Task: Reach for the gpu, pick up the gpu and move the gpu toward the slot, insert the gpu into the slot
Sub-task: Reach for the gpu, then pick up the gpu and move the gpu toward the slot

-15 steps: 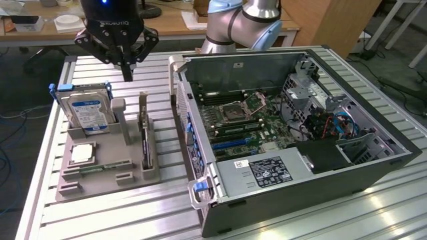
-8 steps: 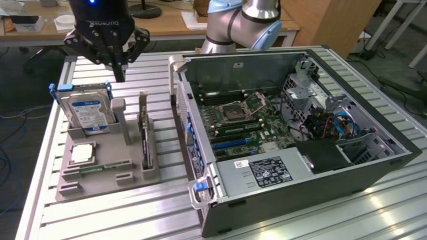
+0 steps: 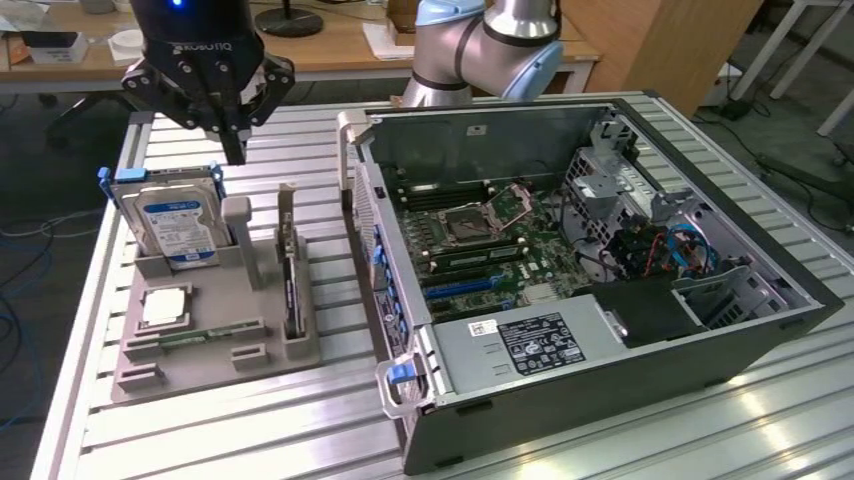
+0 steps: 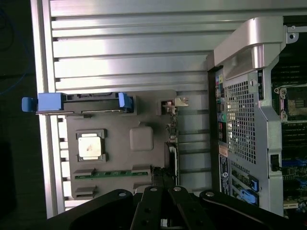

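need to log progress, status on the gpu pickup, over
pincer empty, hovering over the tray. gpu upright in tray, untouched. hard drive stands alongside, apart from gpu.

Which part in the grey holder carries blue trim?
The boxy silver hard drive, standing upright; the thin dark gpu card, square silver processor and slim green memory stick show none.

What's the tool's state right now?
Tool: closed, holding nothing, well above the tray; gpu sits in its holder.
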Motion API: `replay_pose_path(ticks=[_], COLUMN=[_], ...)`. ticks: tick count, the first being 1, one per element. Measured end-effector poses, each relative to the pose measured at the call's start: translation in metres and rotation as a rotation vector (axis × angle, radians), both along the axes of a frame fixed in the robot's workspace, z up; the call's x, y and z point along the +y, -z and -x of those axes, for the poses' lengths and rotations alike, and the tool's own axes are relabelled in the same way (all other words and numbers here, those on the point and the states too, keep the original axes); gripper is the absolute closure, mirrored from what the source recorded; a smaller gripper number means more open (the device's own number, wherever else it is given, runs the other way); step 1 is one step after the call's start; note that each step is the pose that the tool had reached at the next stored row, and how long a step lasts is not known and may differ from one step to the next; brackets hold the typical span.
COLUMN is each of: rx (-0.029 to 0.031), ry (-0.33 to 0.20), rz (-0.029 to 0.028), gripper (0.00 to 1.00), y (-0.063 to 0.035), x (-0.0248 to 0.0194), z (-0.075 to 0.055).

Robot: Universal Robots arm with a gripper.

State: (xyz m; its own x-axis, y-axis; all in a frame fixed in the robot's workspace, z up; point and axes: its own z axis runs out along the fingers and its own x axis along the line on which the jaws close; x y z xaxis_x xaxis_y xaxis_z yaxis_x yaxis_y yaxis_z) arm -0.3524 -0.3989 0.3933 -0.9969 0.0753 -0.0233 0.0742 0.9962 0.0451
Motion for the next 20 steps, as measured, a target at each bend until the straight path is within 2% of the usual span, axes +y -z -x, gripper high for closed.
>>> replay_pose_path(ticks=[10, 12, 13, 16, 17, 19, 20], rx=[0.0, 0.0, 0.0, -0.0001, 0.0, 0.0, -0.0001], ry=[0.0, 0.0, 0.0, 0.0, 0.0, 0.0, 0.0], rz=[0.0, 0.0, 0.0, 0.0, 0.0, 0.0, 0.0], gripper=[0.89, 0.77, 0.77, 0.59, 0.59, 0.47, 0.47], y=[0.0, 0.0, 0.0, 0.0, 0.0, 0.0, 0.0], x=[0.0, 0.0, 0.0, 0.0, 0.0, 0.0, 0.0], z=[0.0, 0.0, 0.0, 0.0, 0.0, 0.0, 0.0])
